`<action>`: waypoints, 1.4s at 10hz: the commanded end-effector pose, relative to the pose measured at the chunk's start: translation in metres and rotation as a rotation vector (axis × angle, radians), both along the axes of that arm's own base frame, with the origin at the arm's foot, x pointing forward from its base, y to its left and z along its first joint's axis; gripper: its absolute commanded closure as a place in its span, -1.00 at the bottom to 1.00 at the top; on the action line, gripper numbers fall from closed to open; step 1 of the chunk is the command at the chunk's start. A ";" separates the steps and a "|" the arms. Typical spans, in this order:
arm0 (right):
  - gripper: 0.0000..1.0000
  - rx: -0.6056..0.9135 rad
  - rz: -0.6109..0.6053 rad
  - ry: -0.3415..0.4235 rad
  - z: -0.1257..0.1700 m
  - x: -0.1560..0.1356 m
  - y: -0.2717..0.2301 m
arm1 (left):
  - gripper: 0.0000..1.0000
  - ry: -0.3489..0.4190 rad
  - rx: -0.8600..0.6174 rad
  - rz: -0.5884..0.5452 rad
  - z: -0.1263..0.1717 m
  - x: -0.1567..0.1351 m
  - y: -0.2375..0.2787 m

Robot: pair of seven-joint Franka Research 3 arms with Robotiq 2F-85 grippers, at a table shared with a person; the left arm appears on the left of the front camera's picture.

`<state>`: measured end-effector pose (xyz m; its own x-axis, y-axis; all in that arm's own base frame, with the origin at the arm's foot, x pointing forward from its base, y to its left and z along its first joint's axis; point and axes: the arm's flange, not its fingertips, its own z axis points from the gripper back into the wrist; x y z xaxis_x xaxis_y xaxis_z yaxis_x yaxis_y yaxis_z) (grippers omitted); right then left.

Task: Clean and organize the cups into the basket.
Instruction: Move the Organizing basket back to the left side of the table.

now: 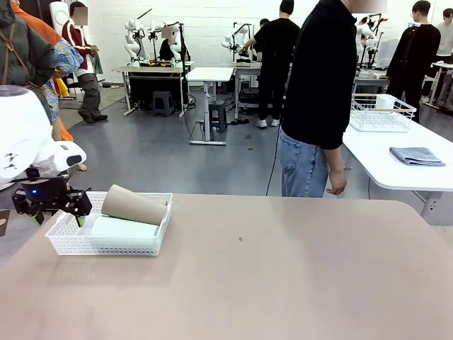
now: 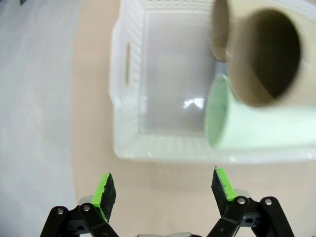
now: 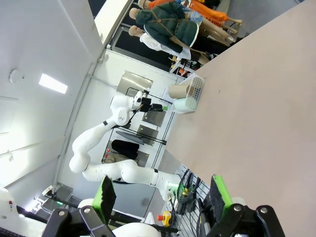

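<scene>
Brown cup (image 1: 133, 205) lying across green cup (image 1: 124, 227), both sitting in basket (image 1: 65, 242). Left gripper (image 2: 164, 190) hovering just beside basket's near rim, jaws spread wide, gripping nothing. Right gripper (image 3: 162, 193) well apart, jaws spread, gripping nothing.

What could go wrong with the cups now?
The brown cup lies tilted across the green cup, with one end up over the basket rim, so a bump might roll it out. The left hand hangs open right beside the basket; moving carelessly, it could knock the basket or that cup.
</scene>
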<state>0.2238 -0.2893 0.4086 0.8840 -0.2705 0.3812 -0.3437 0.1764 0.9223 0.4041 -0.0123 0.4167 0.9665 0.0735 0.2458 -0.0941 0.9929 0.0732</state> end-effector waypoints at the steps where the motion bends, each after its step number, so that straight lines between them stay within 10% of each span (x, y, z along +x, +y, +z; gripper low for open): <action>1: -1.00 -0.002 -0.009 0.014 0.000 0.000 0.003 | -1.00 -0.073 -0.030 -0.076 0.020 -0.069 0.000; 5: -1.00 -0.002 -0.009 0.014 0.000 0.000 0.003 | -1.00 -0.077 0.022 -0.025 0.017 -0.112 0.004; 6: -1.00 -0.002 -0.009 0.014 0.000 0.000 0.003 | -1.00 -0.105 -0.004 -0.068 0.076 -0.043 -0.005; 12: -1.00 -0.002 -0.009 0.014 0.000 0.000 0.003 | -1.00 -0.094 0.005 -0.062 0.078 -0.046 -0.004; 14: -1.00 -0.002 -0.009 0.014 0.000 0.000 0.003 | -1.00 0.054 -0.409 -0.168 0.091 -0.036 0.046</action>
